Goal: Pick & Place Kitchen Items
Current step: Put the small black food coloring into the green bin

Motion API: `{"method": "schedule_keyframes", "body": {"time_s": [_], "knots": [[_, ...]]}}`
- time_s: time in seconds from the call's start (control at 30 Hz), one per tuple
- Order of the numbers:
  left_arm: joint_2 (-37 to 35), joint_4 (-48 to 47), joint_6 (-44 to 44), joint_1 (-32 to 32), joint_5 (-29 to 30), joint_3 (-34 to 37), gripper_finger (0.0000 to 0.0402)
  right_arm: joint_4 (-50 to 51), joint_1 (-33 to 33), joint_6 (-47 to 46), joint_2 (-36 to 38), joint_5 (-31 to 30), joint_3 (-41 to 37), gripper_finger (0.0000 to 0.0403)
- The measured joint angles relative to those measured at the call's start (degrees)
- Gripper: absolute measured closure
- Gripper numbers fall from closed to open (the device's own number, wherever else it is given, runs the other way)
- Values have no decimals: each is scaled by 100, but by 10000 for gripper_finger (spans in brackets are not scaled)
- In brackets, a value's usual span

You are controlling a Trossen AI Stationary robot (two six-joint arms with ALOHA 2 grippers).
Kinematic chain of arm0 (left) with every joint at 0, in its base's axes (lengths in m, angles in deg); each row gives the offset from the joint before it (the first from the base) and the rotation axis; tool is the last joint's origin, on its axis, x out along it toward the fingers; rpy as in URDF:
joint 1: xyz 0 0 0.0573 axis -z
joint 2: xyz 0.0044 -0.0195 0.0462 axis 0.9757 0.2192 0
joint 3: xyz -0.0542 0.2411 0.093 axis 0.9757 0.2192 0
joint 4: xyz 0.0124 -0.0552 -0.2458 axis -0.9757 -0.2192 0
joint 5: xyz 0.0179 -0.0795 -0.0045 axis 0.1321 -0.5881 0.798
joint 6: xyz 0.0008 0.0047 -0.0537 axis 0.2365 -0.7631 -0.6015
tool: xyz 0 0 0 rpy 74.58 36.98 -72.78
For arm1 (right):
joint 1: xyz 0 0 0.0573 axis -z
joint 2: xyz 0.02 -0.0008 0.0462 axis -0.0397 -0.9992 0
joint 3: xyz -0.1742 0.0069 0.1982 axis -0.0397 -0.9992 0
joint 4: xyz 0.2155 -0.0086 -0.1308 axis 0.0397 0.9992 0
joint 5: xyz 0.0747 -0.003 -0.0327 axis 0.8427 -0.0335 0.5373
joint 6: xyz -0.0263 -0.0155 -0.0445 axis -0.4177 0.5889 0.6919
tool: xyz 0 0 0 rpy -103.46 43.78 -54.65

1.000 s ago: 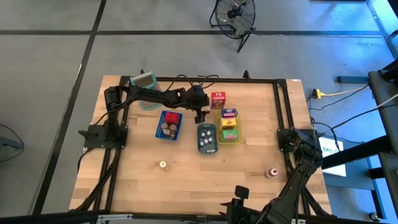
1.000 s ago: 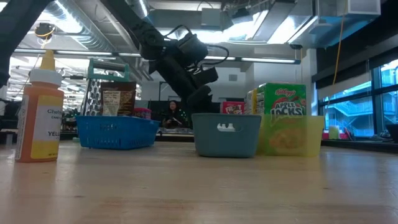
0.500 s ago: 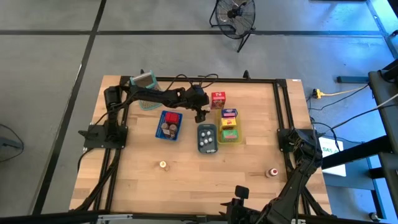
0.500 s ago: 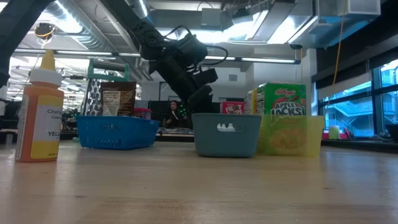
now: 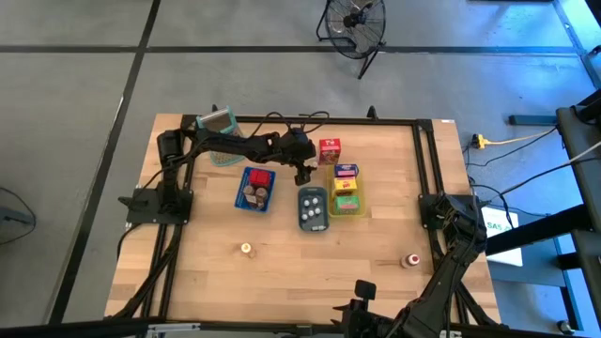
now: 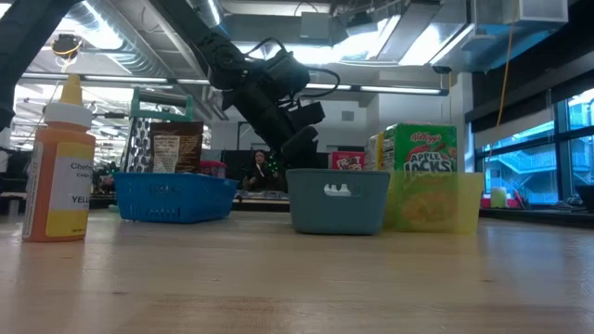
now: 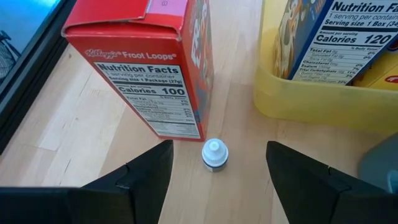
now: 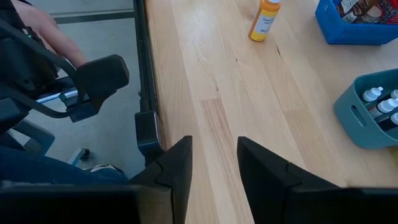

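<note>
The small white bottle (image 7: 214, 154) stands upright on the desk (image 5: 300, 272) just beside the red carton (image 7: 149, 65), between it and the yellow tray (image 7: 311, 102). I judge it light, stiff and easy to tip, with a smooth round body, so I'd pinch it low across the body, not the cap. My left gripper (image 7: 214, 171) hovers above it, jaws open and empty, straddling it. The right gripper (image 8: 214, 168) waits at the desk's near edge, jaws slightly apart, holding nothing.
</note>
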Motion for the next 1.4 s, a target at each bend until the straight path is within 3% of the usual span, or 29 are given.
{"method": "schedule_keyframes", "body": {"time_s": [0.8,1.07,1.23,1.4], "knots": [[-113,-261,18,42,-93,0,149,23,0,19,4,3,0,272],[-1070,-1141,64,413,-49,9,149,191,18,142,4,-1,1,272],[-2134,-1661,5,1091,-2,7,149,461,208,263,6,9,0,272],[-3248,-2321,-382,1996,495,0,149,931,506,291,206,245,0,272]]}}
